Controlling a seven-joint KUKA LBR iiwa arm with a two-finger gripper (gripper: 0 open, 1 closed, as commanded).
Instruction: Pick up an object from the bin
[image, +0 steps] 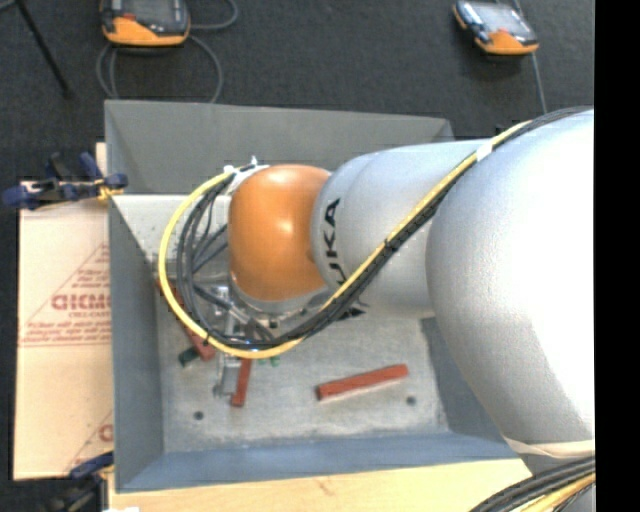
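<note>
My gripper (232, 376) hangs under the wrist, low over the left part of the bin floor. A small reddish piece (238, 399) shows right at its lower end; I cannot tell whether it is held or lying on the floor. Another small reddish piece (204, 348) and a dark bit (187, 357) lie just left of the gripper. A tiny green bit (271, 361) peeks out to its right. A long red-brown bar (362, 383) lies flat on the floor further right, apart from the gripper.
The arm, with its orange cover and looped cables, hides the middle and back of the bin floor. Two small dark specks (198, 415) (411, 402) lie near the front wall. The left wall stands close to the gripper.
</note>
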